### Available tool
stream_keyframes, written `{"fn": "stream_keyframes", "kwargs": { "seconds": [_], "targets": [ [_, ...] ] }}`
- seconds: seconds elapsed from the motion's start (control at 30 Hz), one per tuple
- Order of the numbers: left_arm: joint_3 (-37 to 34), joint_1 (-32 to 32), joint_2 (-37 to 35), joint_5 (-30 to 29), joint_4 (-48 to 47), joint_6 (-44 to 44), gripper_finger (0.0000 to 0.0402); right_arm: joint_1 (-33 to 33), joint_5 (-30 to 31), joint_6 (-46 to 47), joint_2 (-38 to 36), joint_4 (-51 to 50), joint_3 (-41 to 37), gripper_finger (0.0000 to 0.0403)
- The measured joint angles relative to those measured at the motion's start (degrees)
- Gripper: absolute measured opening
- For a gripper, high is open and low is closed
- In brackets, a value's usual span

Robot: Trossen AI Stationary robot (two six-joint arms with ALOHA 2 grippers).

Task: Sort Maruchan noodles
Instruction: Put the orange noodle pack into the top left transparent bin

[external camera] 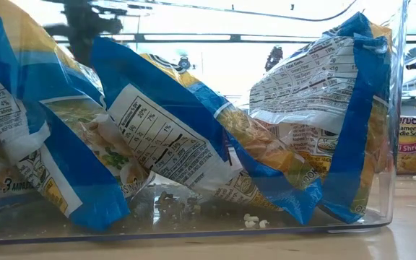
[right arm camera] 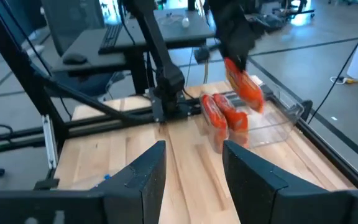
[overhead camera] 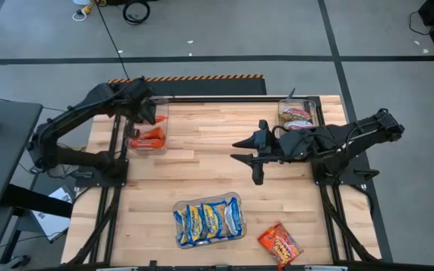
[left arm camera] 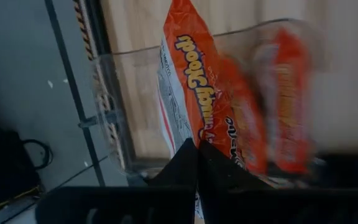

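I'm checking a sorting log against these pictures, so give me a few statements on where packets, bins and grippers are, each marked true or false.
1. The left gripper holds an orange packet over the clear bin at the table's far left. True.
2. The right gripper grips a blue packet. False: it is open and empty, over mid-table.
3. One orange packet lies loose on the table, outside any bin. True.
4. The blue-and-yellow packets lie scattered on bare wood. False: they sit in a clear bin.

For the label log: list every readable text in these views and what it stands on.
"Shrimp", under partial "...dle Soup": packet beyond the clear bin, low view.
"20%", "7%": nutrition panel of a blue-and-yellow packet.
Yellow brand lettering, upside down, not surely legible: orange packet in the left gripper.
High view packet print: too small.
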Motion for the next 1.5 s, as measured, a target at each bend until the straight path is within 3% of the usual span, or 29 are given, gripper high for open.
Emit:
{"fn": "stream_keyframes", "kwargs": {
  "seconds": [0.2,0.57,0.87,1.0,1.13,1.5],
  "targets": [
    [-8.0,8.0,0.0,8.1,11.9,8.1,0.0004,-0.9,-0.1,0.0,0.0,1.1,0.0,0.0163],
    [-18.5,15.8,0.6,16.4,18.6,11.6,0.0004,-6.4,-0.7,-5.0,0.0,1.1,0.0,0.0163],
    [-19.0,18.2,8.1,20.8,22.2,5.5,0.0004,-18.7,-15.6,-12.1,0.0,5.5,0.0,0.0163],
    [-16.4,18.2,11.9,20.8,23.0,-2.6,0.0004,-24.9,-21.5,-15.7,0.0,7.1,0.0,0.0163],
    [-11.8,18.1,15.2,15.1,23.6,-10.4,0.0004,-31.2,-27.8,-17.9,0.0,7.7,0.0,0.0163],
    [-8.1,19.0,22.1,2.6,31.8,-15.4,0.0007,-41.4,-36.8,-18.7,0.0,8.0,0.0,0.0163]
  ]
}}
